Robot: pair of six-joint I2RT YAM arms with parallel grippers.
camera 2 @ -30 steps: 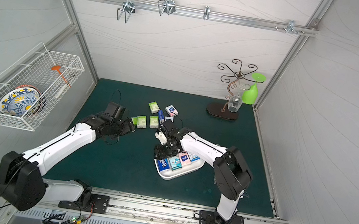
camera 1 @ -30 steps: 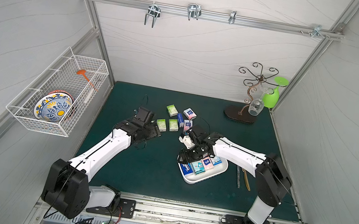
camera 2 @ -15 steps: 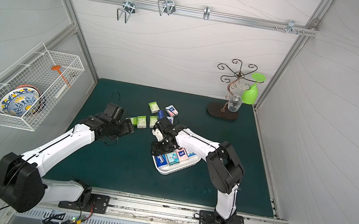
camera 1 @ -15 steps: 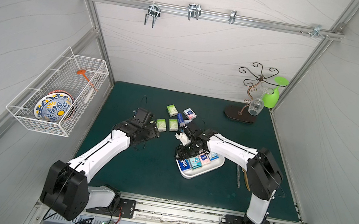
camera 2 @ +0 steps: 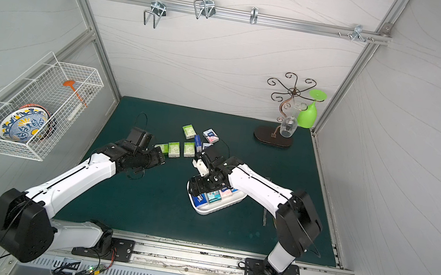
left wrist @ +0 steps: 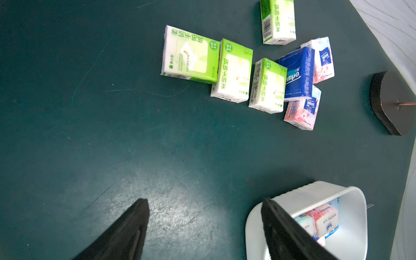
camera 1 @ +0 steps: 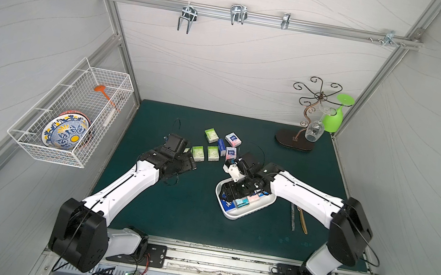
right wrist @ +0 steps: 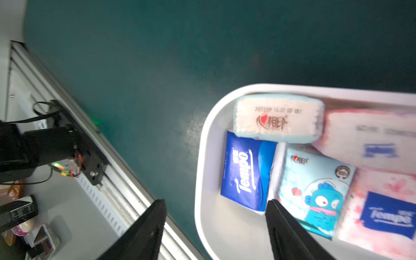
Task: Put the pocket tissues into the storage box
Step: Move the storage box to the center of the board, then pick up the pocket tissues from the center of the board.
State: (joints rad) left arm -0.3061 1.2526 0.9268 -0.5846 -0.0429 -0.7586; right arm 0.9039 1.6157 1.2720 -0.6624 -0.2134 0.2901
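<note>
The white storage box (camera 1: pixel 233 216) (camera 2: pixel 205 212) lies right of centre on the green mat. It holds several pocket tissues: a dark blue packet (right wrist: pixel 245 171), a teal cartoon packet (right wrist: pixel 315 189), a light blue one on its side (right wrist: pixel 276 119) and pink ones (right wrist: pixel 387 213). My right gripper (right wrist: pixel 216 202) (camera 1: pixel 230 191) hangs open and empty over the box's left end. More tissues lie loose behind: green packets (left wrist: pixel 191 56) (camera 1: pixel 213 153), a dark blue packet (left wrist: pixel 297 74) and pink packets (left wrist: pixel 302 110). My left gripper (left wrist: pixel 203 201) (camera 1: pixel 189 163) is open over bare mat, just left of the green packets.
A white wire basket (camera 1: pixel 71 116) with a painted plate hangs on the left wall. A metal stand (camera 1: pixel 294 141) with hanging glasses is at the back right. Cutlery (camera 1: pixel 302 221) lies right of the box. The metal rail (right wrist: pixel 112 186) runs along the front edge.
My right gripper's jaws have spread apart over the box's left end, and that arm's elbow has swung out to the right. The left arm has not moved.
</note>
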